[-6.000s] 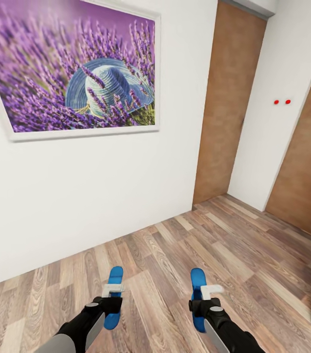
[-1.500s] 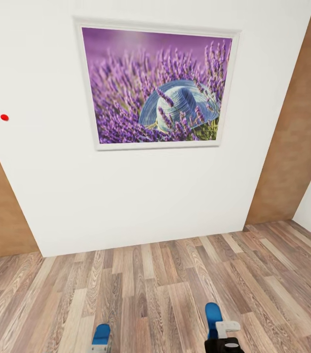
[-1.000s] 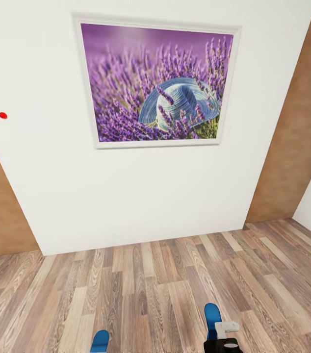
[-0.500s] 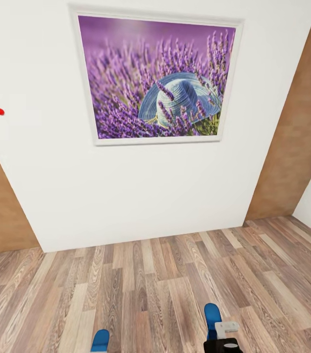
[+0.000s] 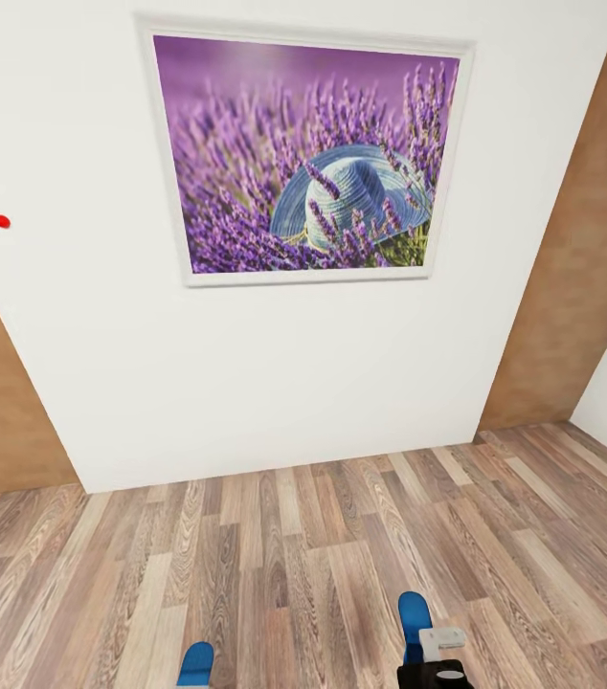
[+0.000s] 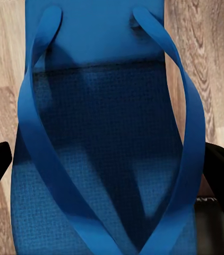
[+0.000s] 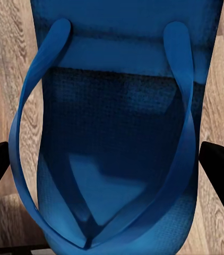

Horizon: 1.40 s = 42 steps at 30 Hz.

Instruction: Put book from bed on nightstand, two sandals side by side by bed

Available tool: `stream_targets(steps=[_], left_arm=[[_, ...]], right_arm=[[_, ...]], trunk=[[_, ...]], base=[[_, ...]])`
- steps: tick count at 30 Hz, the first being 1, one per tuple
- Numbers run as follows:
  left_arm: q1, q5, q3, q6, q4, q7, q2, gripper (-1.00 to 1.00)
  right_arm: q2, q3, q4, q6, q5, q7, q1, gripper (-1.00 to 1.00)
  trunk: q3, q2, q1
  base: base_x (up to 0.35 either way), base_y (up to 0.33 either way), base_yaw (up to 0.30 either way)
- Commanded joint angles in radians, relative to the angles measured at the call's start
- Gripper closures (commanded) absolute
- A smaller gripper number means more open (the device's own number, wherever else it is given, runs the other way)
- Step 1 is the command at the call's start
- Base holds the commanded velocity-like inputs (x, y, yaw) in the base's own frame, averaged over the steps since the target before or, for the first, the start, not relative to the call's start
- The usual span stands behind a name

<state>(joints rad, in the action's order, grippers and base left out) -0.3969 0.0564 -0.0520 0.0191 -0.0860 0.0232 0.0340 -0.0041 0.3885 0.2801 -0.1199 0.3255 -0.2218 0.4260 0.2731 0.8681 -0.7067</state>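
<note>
Each claw grips a blue sandal: left claw (image 6: 109,159) on the left sandal (image 6: 106,133), right claw (image 7: 109,164) on the right sandal (image 7: 117,122), both held low over the wood floor (image 5: 303,555).

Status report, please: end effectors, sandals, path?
Left end effector shut on left sandal. Right end effector shut on right sandal. White wall ahead.

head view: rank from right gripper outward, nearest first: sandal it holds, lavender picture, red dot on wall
1. Blue sandal, clamped in the right gripper, at the bottom edge.
2. Lavender picture, up on the wall ahead.
3. Red dot, far left on the wall.
</note>
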Motion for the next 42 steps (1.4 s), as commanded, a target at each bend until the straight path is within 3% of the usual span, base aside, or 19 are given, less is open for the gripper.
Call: stream_targets(steps=[1,9,42], left_arm=[[0.0,0.006,-0.006,0.001,-0.001,0.003,0.0,1.0],[0.0,0.005,-0.006,-0.001,-0.001,0.0,0.0,1.0],[0.0,0.006,-0.006,-0.001,-0.001,-0.001,0.0,1.0]], right_arm=[[-0.001,0.007,0.002,-0.006,0.006,-0.007,0.0,1.0],[-0.001,0.007,0.002,-0.006,0.006,-0.007,0.0,1.0],[0.001,0.009,0.002,-0.006,0.006,-0.006,0.0,1.0]], trunk=[[0.001,0.001,0.0],[0.001,0.001,0.0],[0.001,0.001,0.0]], base=[[0.0,0.0,0.0],[0.163,0.0,0.0],[0.345,0.0,0.0]])
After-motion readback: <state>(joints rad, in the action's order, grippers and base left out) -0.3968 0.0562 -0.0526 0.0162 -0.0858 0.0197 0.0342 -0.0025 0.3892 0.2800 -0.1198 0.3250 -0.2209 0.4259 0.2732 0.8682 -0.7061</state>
